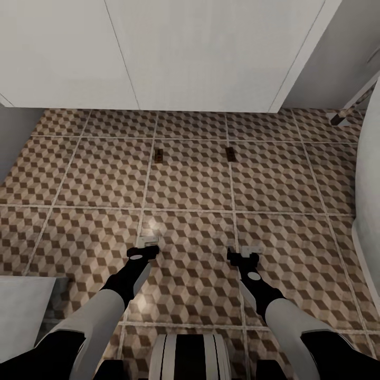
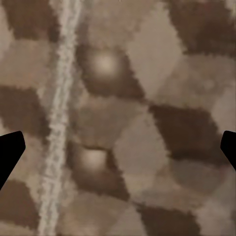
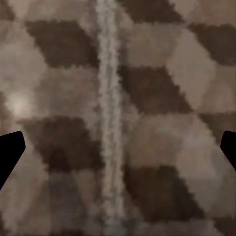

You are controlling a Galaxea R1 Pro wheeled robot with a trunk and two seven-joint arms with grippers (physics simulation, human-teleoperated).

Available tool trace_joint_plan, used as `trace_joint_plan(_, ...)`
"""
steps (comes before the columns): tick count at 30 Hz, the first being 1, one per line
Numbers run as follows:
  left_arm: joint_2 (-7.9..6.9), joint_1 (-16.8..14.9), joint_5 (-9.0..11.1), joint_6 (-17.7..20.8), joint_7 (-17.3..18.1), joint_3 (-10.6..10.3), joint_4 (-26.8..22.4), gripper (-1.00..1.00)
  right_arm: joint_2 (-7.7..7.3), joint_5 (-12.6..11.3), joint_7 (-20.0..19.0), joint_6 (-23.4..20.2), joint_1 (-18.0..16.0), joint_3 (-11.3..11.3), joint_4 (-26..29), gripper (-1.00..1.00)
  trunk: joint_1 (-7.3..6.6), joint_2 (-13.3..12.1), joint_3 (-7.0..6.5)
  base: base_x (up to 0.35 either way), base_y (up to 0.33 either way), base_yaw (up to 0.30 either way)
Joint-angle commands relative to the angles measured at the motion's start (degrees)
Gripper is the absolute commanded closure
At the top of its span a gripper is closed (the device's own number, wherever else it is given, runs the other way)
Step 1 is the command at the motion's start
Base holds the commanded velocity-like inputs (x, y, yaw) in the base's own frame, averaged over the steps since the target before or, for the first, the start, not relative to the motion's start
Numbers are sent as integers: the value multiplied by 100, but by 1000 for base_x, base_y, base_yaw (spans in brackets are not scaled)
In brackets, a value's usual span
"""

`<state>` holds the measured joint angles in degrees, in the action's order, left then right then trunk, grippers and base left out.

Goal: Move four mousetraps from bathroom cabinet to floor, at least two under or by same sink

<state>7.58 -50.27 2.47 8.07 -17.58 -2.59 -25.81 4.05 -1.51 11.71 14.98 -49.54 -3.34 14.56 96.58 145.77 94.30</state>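
From the head, two mousetraps lie on the bathroom floor just before a white vanity cut off at the top; their metal parts are too small to make out. The left gripper and right gripper point down.

Left wrist: fingertips spread wide over blurred tile, holding nothing.

Right wrist: fingertips likewise wide apart, empty.

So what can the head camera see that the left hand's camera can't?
Head view alone: two mousetraps lying flat on the tiles, apart from each other, below the white vanity; also both arms, the left gripper and the right gripper. Left wrist view alone: a close look between that gripper's dark fingertips, spread wide with nothing between them, and two bright glints on the tiles. Both: the cube-pattern bathroom floor and its pale grout lines.
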Motion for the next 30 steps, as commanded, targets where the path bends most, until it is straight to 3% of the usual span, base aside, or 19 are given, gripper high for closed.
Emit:
trace_joint_plan(1, -2, 0, 26, 33, -37, -28, -11, -100, -1, -16, 37, 14, -3, -36, -5, -100, -1, 1, 3, -1, 0, 0)
trace_joint_plan(5, -2, 0, 26, 30, -41, -25, -12, -100, -1, -16, 41, 14, -3, -36, -5, -100, -1, 1, 3, 0, 0, 0)
trace_joint_plan(19, 1, 0, 26, 37, -44, -23, -8, -100, -1, -24, 53, 14, -3, -35, -5, -100, -37, -18, -307, 0, 0, 0)
trace_joint_plan(30, 7, 0, 26, 26, -43, -22, 2, -100, -1, -17, 58, 14, -3, -35, -5, -100, -37, -18, -307, 0, 0, 0)
